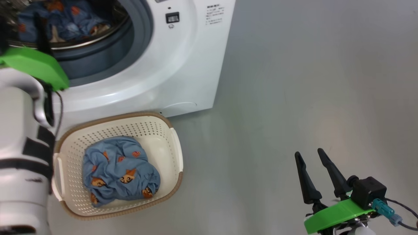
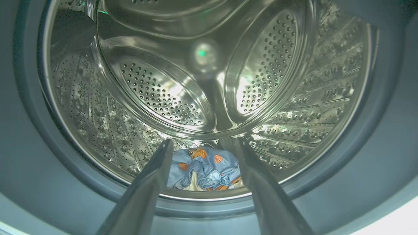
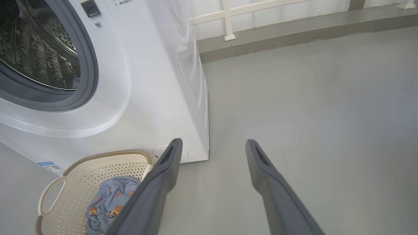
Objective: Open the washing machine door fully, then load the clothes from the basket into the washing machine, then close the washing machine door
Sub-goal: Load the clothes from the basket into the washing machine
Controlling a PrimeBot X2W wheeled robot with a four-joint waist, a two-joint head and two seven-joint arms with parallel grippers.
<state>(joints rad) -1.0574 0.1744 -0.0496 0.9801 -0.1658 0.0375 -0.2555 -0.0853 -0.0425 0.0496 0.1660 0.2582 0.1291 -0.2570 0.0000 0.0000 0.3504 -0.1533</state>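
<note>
The white washing machine (image 1: 183,55) stands open at the upper left; its door is out of view. One bundle of light blue clothes (image 1: 62,19) lies at the bottom of the steel drum (image 2: 156,94). My left gripper (image 2: 199,142) is open at the drum's mouth, just above that bundle (image 2: 205,168), holding nothing. More blue clothes (image 1: 119,169) with orange figures lie in the cream basket (image 1: 114,116) on the floor in front of the machine. My right gripper (image 1: 308,152) is open and empty, low at the right, well away from the basket (image 3: 107,155).
Grey floor (image 1: 294,81) spreads to the right of the machine. A low grey kerb and white railing (image 3: 228,19) run along the far wall. My pale left forearm (image 1: 19,156) stands just left of the basket.
</note>
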